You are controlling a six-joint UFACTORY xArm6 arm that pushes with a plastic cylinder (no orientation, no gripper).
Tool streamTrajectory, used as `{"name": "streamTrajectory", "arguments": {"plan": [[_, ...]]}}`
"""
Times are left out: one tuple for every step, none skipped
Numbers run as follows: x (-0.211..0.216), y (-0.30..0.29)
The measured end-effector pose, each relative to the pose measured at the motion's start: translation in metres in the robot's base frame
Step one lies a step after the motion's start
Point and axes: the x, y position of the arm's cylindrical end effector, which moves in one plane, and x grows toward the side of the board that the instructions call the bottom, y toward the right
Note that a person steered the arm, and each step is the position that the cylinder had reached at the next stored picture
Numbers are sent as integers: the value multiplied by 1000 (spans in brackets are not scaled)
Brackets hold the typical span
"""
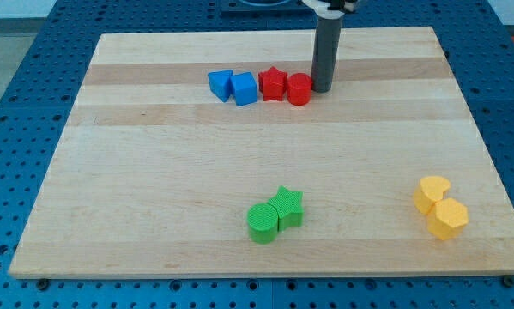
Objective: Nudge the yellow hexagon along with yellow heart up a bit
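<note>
The yellow heart [431, 193] and the yellow hexagon [449, 218] lie touching near the board's bottom right, the hexagon just below and right of the heart. My tip [321, 89] rests on the board near the view's top centre, right beside a red cylinder [299, 89]. It is far from both yellow blocks, up and to their left.
A row of blocks runs left of my tip: red cylinder, red star [274, 83], blue block [244, 88], blue block [220, 84]. A green star [287, 206] and green cylinder [263, 222] touch at bottom centre. The wooden board [154, 172] lies on a blue perforated table.
</note>
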Motion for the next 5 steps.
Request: {"name": "streamTrajectory", "arguments": {"plan": [[11,21],[26,42],[44,67],[64,90],[87,106]]}}
